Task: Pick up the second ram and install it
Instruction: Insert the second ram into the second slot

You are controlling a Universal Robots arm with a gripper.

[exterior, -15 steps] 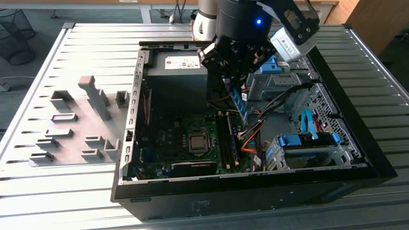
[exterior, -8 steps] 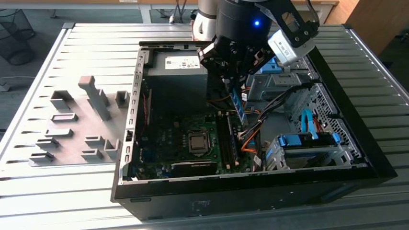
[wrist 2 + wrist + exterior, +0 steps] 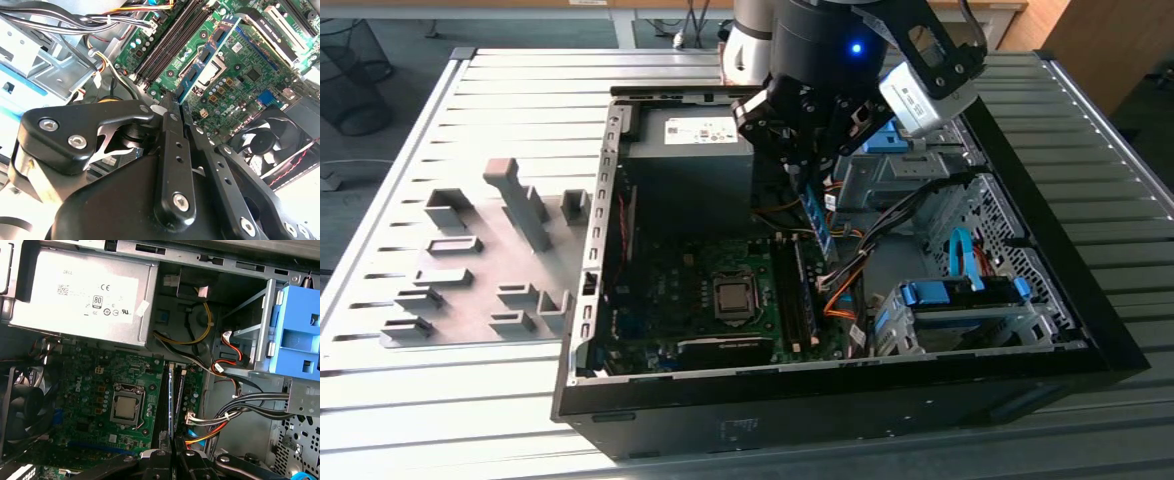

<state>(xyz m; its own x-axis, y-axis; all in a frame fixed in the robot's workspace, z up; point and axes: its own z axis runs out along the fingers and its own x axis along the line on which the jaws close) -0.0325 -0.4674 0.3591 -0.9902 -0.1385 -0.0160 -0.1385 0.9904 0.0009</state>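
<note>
So I've got the gripper (image 3: 817,165) clamped tight on the second ram (image 3: 819,215), a skinny blue-green stick with small black chips (image 3: 206,54) in a row. It's hanging on edge inside the open PC case (image 3: 1067,300), just above the black memory slots (image 3: 164,400) near the motherboard (image 3: 100,390) edge closest to the drive cage (image 3: 961,310).

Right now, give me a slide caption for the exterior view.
Robot claw holds the second ram upright above the motherboard's memory slots inside the open computer case.
</note>
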